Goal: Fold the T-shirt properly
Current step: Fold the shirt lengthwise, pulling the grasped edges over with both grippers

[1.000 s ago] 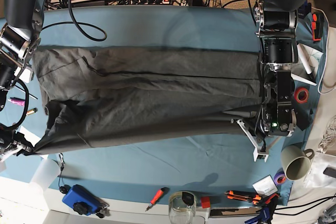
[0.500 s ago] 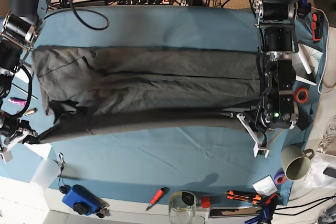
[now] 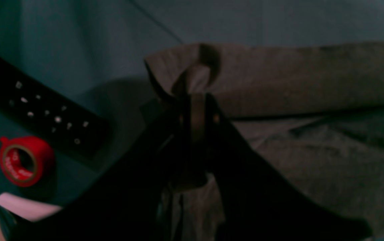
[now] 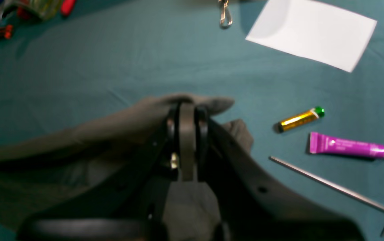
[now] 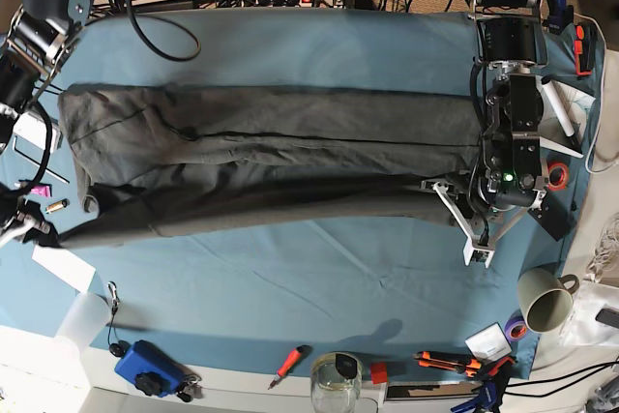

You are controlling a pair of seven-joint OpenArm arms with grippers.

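T-shirt (image 5: 261,166): lay stretched lengthwise across the bench (image 5: 290,278), near edge raised.
Left gripper (image 3: 194,100): clamped on a fold of T-shirt hem, likely keeping the edge taut.
Right gripper (image 4: 186,110): pinched tight on the opposite corner, beside the battery (image 4: 300,119), ready to fold.

Dark grey T-shirt (image 5: 271,162) lies stretched lengthwise, wrinkled, partly folded.

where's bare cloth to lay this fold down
Bare tablecloth runs between the T-shirt and the screwdriver and jar along the near edge. A narrower strip lies beyond the shirt. Both ends are crowded: red tape, mug, battery, tube.
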